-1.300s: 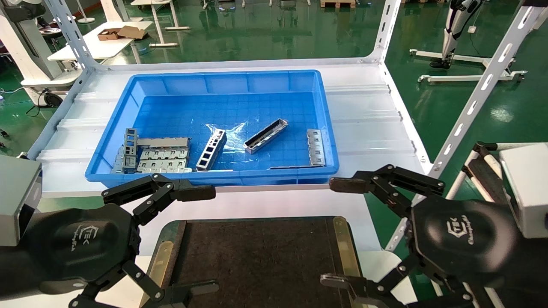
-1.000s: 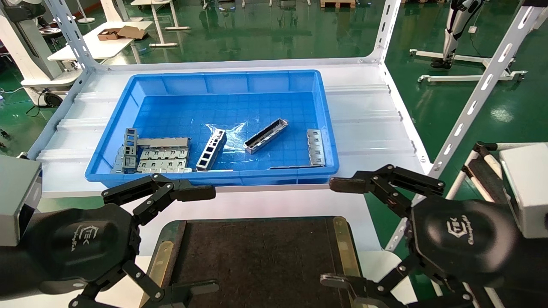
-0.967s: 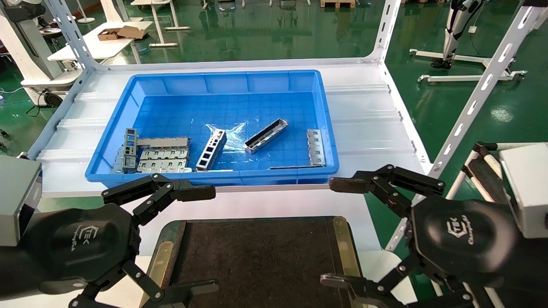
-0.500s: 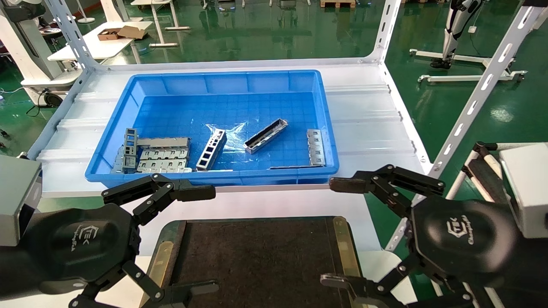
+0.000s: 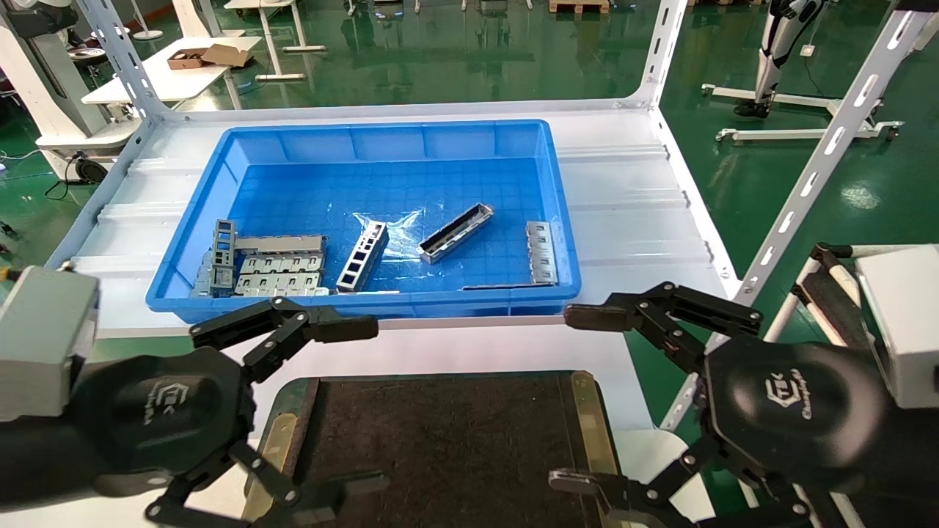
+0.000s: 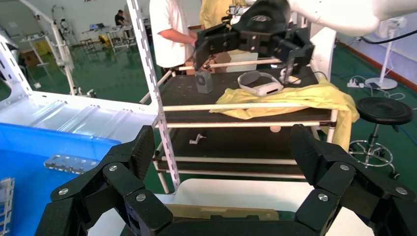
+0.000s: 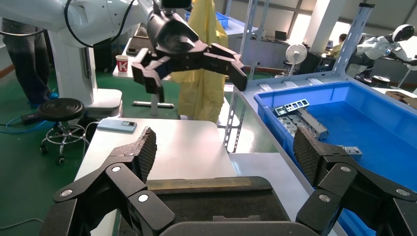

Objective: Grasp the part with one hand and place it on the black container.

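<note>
**Supervisor:** Where's the part, and why haven't you gone for it?

**Me:** The part [image 5: 455, 232] lies loose on the floor of the blue bin [image 5: 220, 165], about mid-bin and a little to the right, angled diagonally with its open channel facing up. It sits apart from the ladder-like bar [image 5: 362, 257] beside it and from the tabbed plates [image 5: 279, 273] stacked in the near left corner, so I judge it can be pinched across its rims without disturbing anything else. Nothing is grasped yet.

**Supervisor:** And the drop point?

**Me:** The black container [image 5: 440, 447] is on the table [image 5: 469, 348] right in front of me, nearer than the bin, lying flat between my two arms. That makes the carry short: lift out over the bin wall, then pull back.

**Supervisor:** Arm poses?

**Me:** The left end effector [image 5: 323, 403] hovers over the container's left edge, fingers spread wide and holding nothing, pointing inward toward the other arm. The right end effector [image 5: 587, 400] mirrors it at the container's right edge, also wide open and empty. Each wrist view shows its own fingers splayed and the opposite end effector facing it.

**Supervisor:** Which arm goes?

**Me:** I can't say yet; either would have to swing forward and tip downward into the bin.
</note>
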